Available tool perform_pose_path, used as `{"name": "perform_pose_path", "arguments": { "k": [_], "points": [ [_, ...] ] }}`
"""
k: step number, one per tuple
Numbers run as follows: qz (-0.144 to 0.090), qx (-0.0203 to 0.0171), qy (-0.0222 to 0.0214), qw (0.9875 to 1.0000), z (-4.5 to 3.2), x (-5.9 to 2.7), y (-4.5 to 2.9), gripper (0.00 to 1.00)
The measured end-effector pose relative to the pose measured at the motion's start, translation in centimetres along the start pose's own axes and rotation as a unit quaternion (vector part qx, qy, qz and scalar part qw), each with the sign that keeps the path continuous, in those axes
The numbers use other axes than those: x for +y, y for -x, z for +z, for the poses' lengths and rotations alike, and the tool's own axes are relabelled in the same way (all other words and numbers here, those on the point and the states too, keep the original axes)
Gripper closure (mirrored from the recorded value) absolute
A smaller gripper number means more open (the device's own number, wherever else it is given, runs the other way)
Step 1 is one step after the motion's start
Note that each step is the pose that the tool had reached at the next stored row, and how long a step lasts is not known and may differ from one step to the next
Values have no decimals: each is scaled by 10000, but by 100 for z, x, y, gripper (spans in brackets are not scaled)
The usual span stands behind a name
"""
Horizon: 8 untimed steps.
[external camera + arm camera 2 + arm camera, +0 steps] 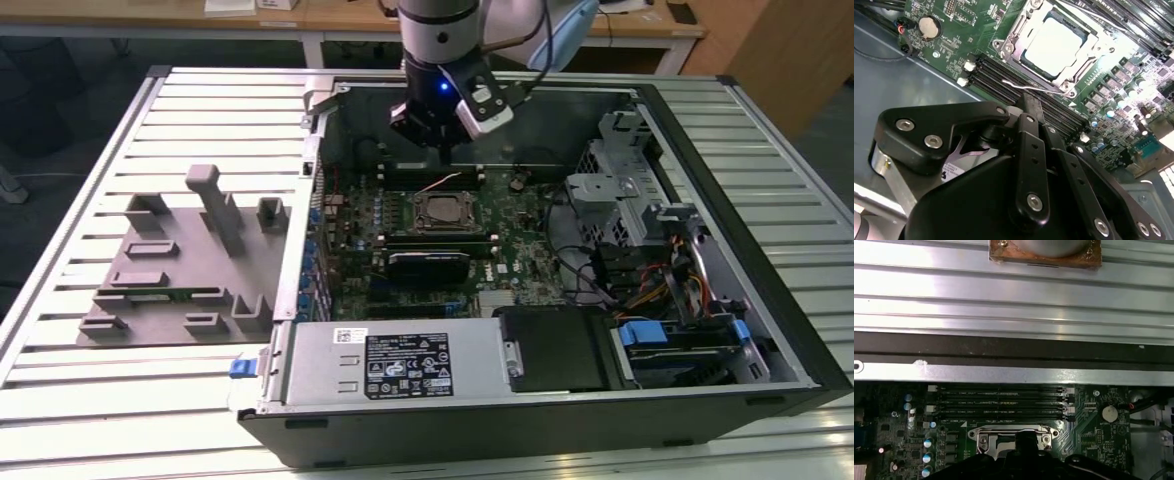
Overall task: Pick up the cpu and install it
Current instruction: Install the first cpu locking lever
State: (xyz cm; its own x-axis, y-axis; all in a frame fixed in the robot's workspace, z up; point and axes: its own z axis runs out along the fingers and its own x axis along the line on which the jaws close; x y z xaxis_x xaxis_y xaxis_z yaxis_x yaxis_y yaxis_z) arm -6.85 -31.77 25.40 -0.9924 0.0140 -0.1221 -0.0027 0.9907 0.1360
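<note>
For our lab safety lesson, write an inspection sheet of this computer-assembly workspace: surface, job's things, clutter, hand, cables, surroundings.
Surface: slatted metal table, carrying an open computer case.
Job's things: cpu lies in the motherboard socket, silver top up; the socket's frame lies flat over its edges.
Clutter: grey fixture with upright blocks on the table, at the exterior view's left of the case.
Hand: hand hangs inside the case above the board, beyond the socket; nothing seen in it.
Cables: coloured wire bundle at the case's exterior-view right.
Surroundings: wooden desks behind the table.
</note>
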Motion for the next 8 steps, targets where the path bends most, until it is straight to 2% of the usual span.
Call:
{"name": "perform_pose_path", "arguments": {
  "k": [8],
  "points": [
    [1, -5, 11, 10000, 115, -30, -15, 89]
  ]
}}
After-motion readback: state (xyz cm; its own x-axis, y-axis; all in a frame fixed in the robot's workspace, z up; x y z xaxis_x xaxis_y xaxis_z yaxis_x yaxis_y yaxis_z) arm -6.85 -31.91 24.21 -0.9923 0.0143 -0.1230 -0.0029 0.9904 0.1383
